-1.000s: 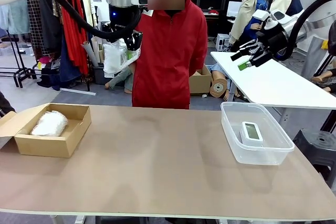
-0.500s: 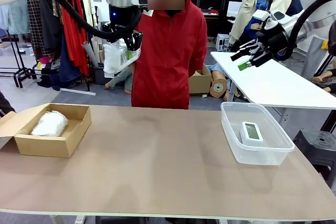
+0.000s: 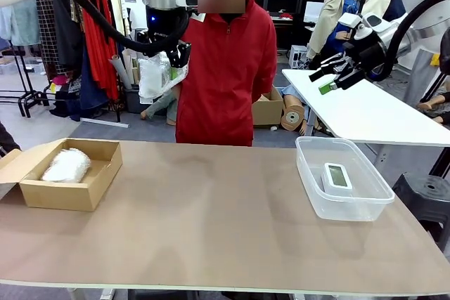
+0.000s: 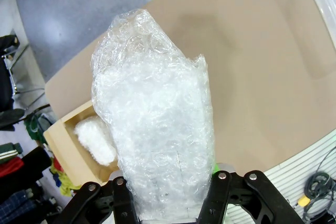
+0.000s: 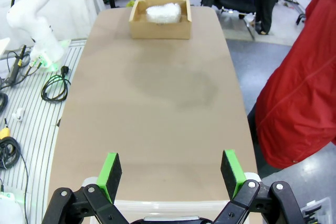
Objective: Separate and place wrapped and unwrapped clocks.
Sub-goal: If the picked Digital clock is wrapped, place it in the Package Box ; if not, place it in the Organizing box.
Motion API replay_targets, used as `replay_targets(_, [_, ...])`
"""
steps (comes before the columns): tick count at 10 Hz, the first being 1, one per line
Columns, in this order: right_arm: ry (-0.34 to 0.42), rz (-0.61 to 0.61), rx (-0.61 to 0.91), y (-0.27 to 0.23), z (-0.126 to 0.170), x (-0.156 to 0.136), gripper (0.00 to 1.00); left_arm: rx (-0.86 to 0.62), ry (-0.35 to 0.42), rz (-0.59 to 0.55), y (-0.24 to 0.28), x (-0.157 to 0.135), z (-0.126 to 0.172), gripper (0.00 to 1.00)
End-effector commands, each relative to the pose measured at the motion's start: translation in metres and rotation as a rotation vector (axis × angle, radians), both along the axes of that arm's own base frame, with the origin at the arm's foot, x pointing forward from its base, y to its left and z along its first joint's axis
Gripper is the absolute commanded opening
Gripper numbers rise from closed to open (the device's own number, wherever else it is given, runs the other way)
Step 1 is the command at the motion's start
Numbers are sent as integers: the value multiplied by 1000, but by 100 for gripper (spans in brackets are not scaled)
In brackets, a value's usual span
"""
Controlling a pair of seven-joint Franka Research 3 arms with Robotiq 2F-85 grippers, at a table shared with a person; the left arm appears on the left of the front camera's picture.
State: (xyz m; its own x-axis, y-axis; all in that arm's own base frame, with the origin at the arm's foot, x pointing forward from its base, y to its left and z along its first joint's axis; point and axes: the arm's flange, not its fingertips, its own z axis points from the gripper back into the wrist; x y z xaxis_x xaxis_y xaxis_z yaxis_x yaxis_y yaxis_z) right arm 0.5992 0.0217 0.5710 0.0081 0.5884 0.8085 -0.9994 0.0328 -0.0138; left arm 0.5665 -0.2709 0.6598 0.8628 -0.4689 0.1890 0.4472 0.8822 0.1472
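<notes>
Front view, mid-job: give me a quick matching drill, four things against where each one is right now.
Things:
1. bare clock
2. wrapped bundle A
3. wrapped bundle B
4. right gripper

Places:
a. clamped in the left gripper, high above the table
b. inside the cardboard box
c. open, raised above the clear tub
d. lying in the clear tub

Pairs: 1-d, 2-b, 3-a, 4-c

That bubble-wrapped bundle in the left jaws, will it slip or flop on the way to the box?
The bundle hangs down below the left gripper, so its pose doesn't show whether it is stiff inside. Its crinkly wrap looks squashy and may slip. It probably won't roll.
</notes>
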Motion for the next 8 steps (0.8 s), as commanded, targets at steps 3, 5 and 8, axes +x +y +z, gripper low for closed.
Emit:
replay_targets(3, [-1,2,2,1,1,-1,100,-3,-2,3,3,-2,4,0])
replay_targets(5, [-1,2,2,1,1,-1,100,-3,-2,3,3,-2,4,0])
replay_targets(8, [-1,2,2,1,1,-1,100,15,4,36,7,-11,-2,0])
